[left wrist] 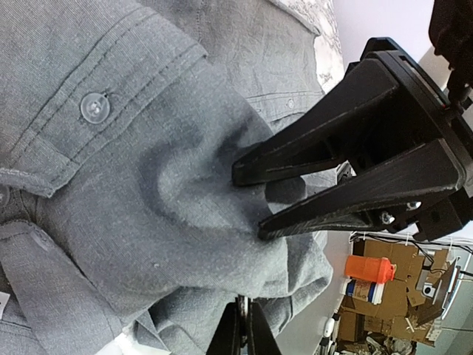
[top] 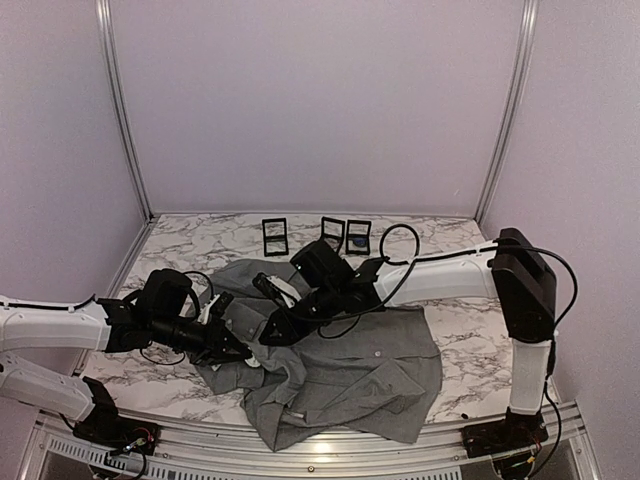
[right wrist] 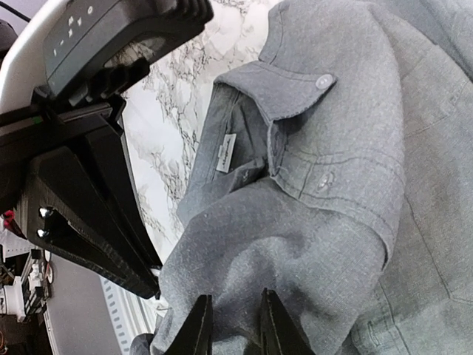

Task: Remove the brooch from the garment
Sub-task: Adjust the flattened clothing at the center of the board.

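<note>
The grey garment (top: 370,370) lies crumpled on the marble table. A small white piece, likely the brooch, shows at my left gripper's fingertips. My left gripper (top: 240,352) is shut on a fold at the shirt's edge, its fingertips (left wrist: 242,325) pressed together with cloth at the tips. My right gripper (top: 270,335) comes in from the right. Its narrowly parted jaws have a raised hump of the cloth (right wrist: 295,244) between the two fingers (right wrist: 272,322). In the left wrist view the right gripper (left wrist: 250,203) straddles that same ridge of shirt (left wrist: 111,207). Both grippers sit a few centimetres apart.
Three small black display stands (top: 274,236) (top: 333,232) (top: 358,237) stand at the back of the marble table (top: 460,330). The collar with its white neck label (right wrist: 226,153) lies near both grippers. A metal rail (top: 330,462) runs along the front edge.
</note>
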Robot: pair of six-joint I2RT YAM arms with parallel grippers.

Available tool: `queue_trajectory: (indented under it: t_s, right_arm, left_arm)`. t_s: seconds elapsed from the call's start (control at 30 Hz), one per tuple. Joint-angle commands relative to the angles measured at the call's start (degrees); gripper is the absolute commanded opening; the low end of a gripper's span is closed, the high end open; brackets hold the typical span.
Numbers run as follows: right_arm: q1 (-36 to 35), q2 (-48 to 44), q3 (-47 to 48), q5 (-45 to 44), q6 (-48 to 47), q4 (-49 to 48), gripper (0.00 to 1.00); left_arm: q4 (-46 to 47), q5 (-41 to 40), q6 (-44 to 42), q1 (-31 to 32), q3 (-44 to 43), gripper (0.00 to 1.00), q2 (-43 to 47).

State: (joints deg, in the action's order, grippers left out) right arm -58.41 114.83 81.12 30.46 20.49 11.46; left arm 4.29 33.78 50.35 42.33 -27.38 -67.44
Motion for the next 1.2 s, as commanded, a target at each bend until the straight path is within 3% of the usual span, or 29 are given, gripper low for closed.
queue_trajectory:
  t_s: [0.0,0.3,0.73,0.8,0.97,1.17]
  right_arm:
    - [-0.64,-2.34,-1.23,2.06,-0.09,-0.37,0.21]
    - [-0.64,-3.73,-2.11,1.36,-0.10,-1.34,0.32]
    - [-2.59,-1.60,1.57,-3.63,-2.39,3.96,0.33]
    - [-2.60,-1.58,1.78,-3.95,-2.10,3.87,0.28]
    - [-2.65,-1.96,2.09,-6.66,-0.96,4.51,0.01]
    - [-2.67,-2.75,1.96,-8.09,1.09,3.19,0.00]
  left_arm:
    - [-2.73,-2.25,-0.42,0.10,-1.09,0.00,0.99]
    - [-2.69,-2.03,-0.85,0.13,-1.53,0.00,-0.03]
    - [-3.26,-2.79,-0.44,0.11,-2.70,0.00,1.12]
    - [-3.73,-3.05,-0.43,0.13,-2.84,0.00,1.25]
    - [-6.85,-5.26,-0.23,0.13,-3.06,0.00,2.09]
    - [-6.09,-9.32,2.75,0.13,-2.58,0.00,3.73]
